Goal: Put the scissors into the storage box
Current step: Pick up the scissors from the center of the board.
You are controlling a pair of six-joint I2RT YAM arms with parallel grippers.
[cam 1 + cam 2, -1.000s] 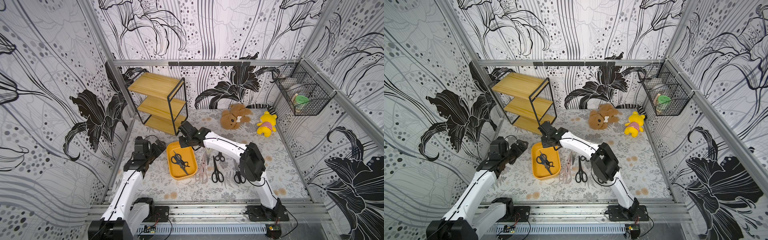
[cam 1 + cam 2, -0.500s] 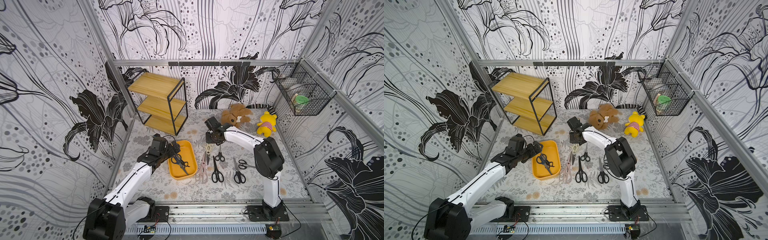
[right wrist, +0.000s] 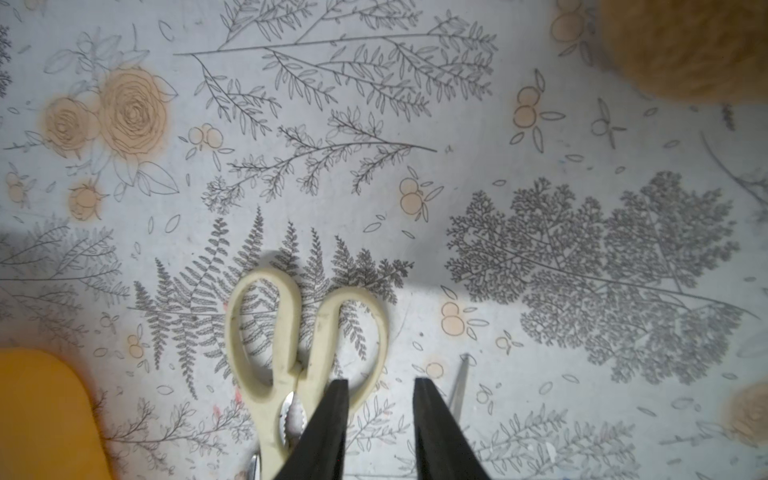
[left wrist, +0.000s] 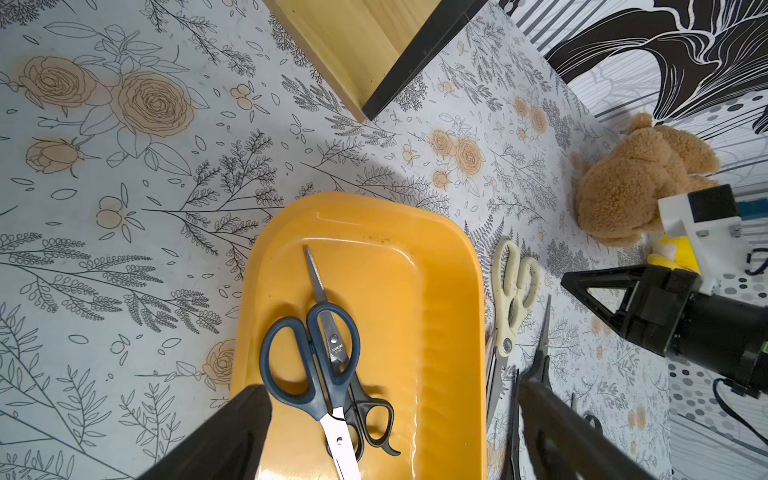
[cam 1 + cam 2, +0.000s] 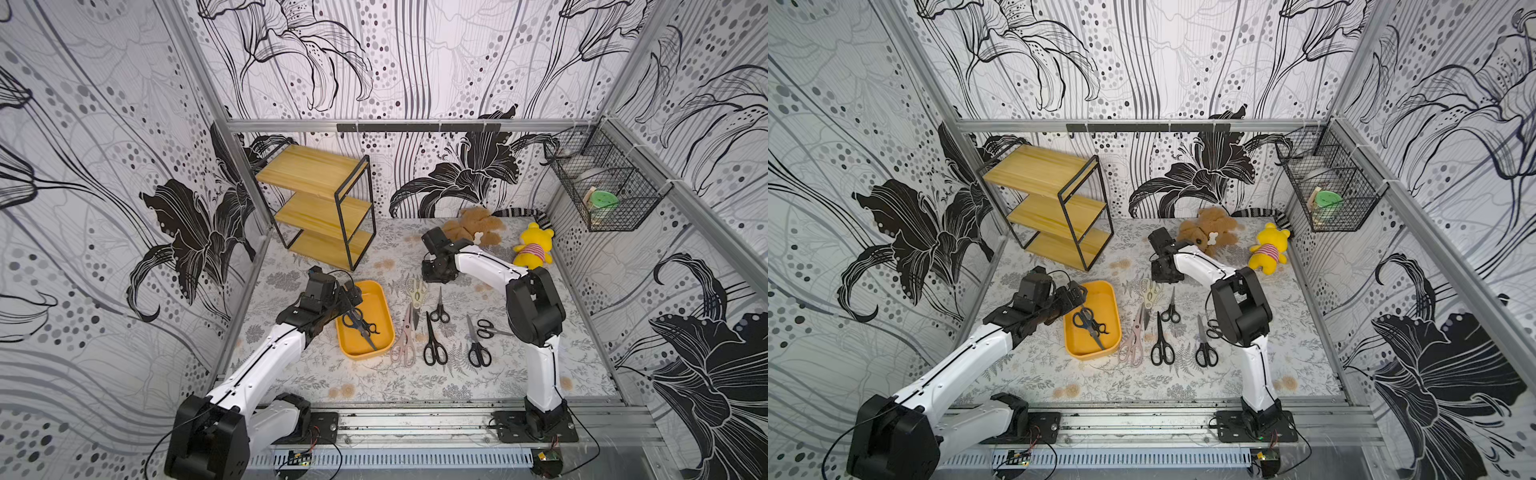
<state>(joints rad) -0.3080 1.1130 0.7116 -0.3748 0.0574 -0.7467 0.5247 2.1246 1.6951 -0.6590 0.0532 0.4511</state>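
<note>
Right pincer (image 3: 380,384) apart, empty, at cream shears (image 3: 266,374); left pincer (image 4: 390,388) apart over orange box (image 4: 453,291), two scissors (image 4: 334,347) inside. Floral desk (image 5: 374,382), lily-print walls (image 5: 415,62). Since earlier: right arm left box, left arm reached it.

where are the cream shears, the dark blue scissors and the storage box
cream shears (image 3: 282,386): right wrist view, where the two handles join
dark blue scissors (image 4: 319,405): left wrist view, handle neck
storage box (image 4: 386,291): left wrist view, bare floor
</note>
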